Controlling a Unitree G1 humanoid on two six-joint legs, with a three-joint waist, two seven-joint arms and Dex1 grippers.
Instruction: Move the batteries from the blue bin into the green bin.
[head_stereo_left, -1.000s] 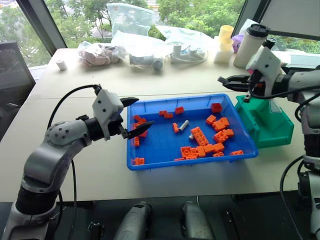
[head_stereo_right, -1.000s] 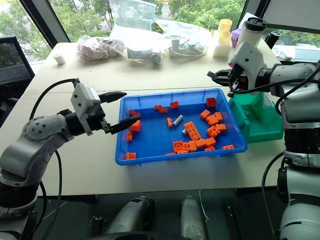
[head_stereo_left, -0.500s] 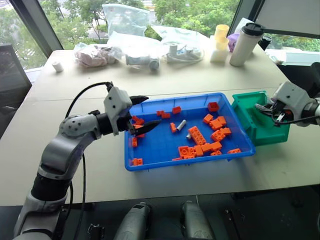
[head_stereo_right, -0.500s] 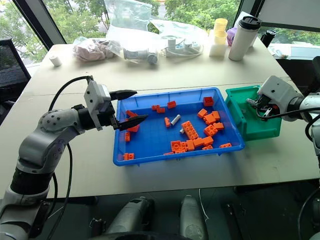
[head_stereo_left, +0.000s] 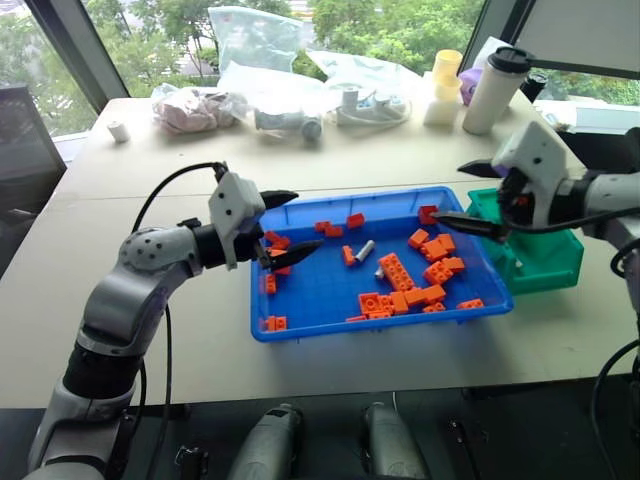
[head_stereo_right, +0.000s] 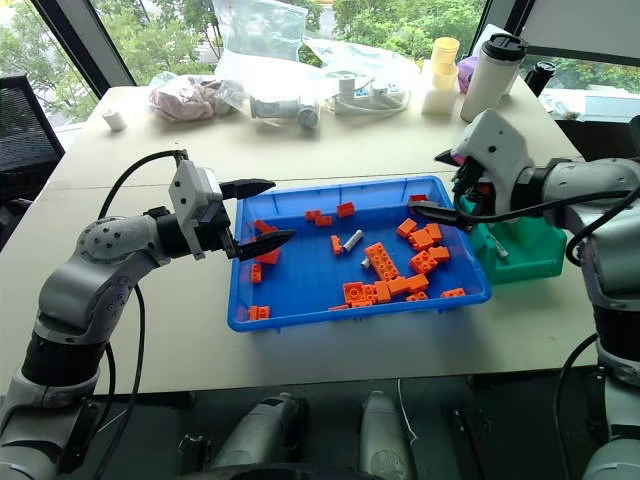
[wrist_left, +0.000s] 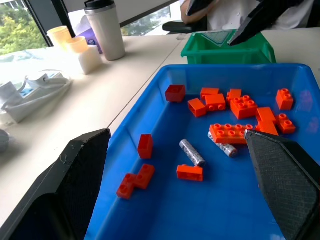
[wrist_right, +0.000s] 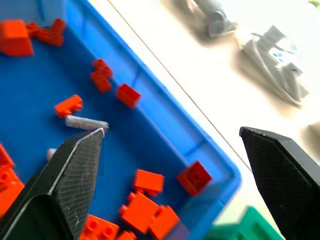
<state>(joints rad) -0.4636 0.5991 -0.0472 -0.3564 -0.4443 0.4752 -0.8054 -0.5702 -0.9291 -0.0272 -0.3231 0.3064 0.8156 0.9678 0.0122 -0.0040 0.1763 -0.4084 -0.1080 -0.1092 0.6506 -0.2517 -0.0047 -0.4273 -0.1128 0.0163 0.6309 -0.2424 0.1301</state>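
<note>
Batteries, two small silver-grey metal cylinders, lie on the floor of the wide, shallow bright blue plastic bin (head_stereo_left: 300, 310), among scattered orange toy bricks (head_stereo_left: 398, 271). One battery (head_stereo_left: 366, 250) lies near the middle of the tray, its long axis running diagonally, the far end angled toward the robot's right. The second battery (head_stereo_left: 381, 271) lies just beside a long orange brick; it is partly hidden, so its direction is hard to judge, though the left wrist view suggests it lies roughly parallel to the first. The right gripper (head_stereo_left: 478, 197) hovers above the tray's far right corner with its black fingers spread wide and nothing between them, well apart from both batteries. The left gripper (head_stereo_left: 281, 226) hangs over the tray's left edge, jaws also parted and empty, pointing across toward the batteries. The small, deep green plastic bin (head_stereo_left: 545, 262) stands touching the tray's right wall.
</note>
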